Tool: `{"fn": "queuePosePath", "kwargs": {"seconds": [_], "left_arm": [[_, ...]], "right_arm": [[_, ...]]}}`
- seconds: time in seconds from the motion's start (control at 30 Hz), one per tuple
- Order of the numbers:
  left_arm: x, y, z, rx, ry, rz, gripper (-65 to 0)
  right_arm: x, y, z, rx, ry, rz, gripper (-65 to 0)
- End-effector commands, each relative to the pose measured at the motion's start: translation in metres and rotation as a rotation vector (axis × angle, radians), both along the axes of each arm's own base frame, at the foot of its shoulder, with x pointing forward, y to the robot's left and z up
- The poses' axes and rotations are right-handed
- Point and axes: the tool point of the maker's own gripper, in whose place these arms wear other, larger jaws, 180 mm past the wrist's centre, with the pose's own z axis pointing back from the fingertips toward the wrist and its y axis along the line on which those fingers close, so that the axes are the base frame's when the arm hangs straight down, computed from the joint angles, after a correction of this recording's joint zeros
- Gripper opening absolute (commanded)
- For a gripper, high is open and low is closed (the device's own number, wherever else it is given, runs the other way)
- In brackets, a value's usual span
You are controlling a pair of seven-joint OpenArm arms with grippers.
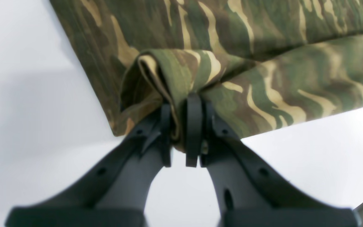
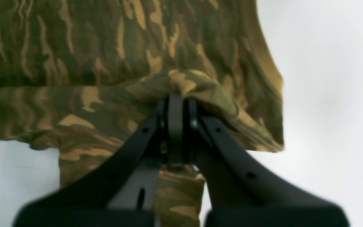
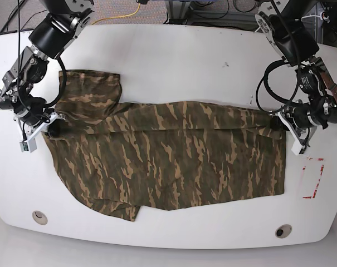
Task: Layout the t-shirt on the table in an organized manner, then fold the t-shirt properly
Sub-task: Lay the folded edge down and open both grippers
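The shirt (image 3: 168,156) lies on the white counter (image 3: 174,72), spread out wide from side to side. Its long way runs across the counter, from one arm to the other. One sleeve sticks out at the far corner in the base view, and another bit pokes out at the near edge. The left jaws (image 1: 183,126) are pressed together and pinch a bunched fold of the shirt at its edge. In the base view this arm is on the right side, by the red mark (image 3: 312,178). The right jaws (image 2: 175,126) are also pressed tight and pinch a little hump of cloth at the other end of the shirt. So each arm holds one end, and the shirt stretches between them. The held line looks like a fold edge that runs straight from one set of jaws to the other, with most of the cloth lying on the near side of it. I think the next move is to let go of this edge, both arms together, so the fold stays straight. If one arm lets go late, the cloth may twist or wrinkle.
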Motion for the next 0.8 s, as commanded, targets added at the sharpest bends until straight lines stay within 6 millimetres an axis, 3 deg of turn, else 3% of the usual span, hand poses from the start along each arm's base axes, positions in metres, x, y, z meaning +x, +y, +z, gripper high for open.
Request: {"fn": "queuePosePath", "kwargs": {"seconds": [0.0,0.1,0.33,0.4,0.53,0.77], "left_arm": [[0.013,0.005,0.010,-0.009,-0.033,0.004,-60.0],[0.014,0.007,0.005,-0.025,-0.011,0.007,-56.2],[0.019,0.018,0.012,-0.016,-0.043,0.025,-35.0],[0.021,0.021,0.015,-0.010,-0.053,0.030,-32.2],[0.028,0.033,0.026,0.010,-0.080,0.042,-31.8],[0.029,0.054,0.037,0.055,-0.093,0.056,-31.8]], "right_arm": [[0.011,-0.003,0.011,-0.002,-0.052,-0.001,-61.5],[0.012,-0.001,0.004,0.025,-0.055,-0.006,-50.7],[0.012,-0.004,-0.006,0.055,-0.056,-0.024,-12.2],[0.007,-0.004,-0.009,0.054,-0.043,-0.021,-6.8],[0.000,-0.019,0.005,-0.016,-0.060,-0.020,-5.2],[-0.031,-0.017,0.012,-0.061,-0.028,0.010,-4.8]]}}
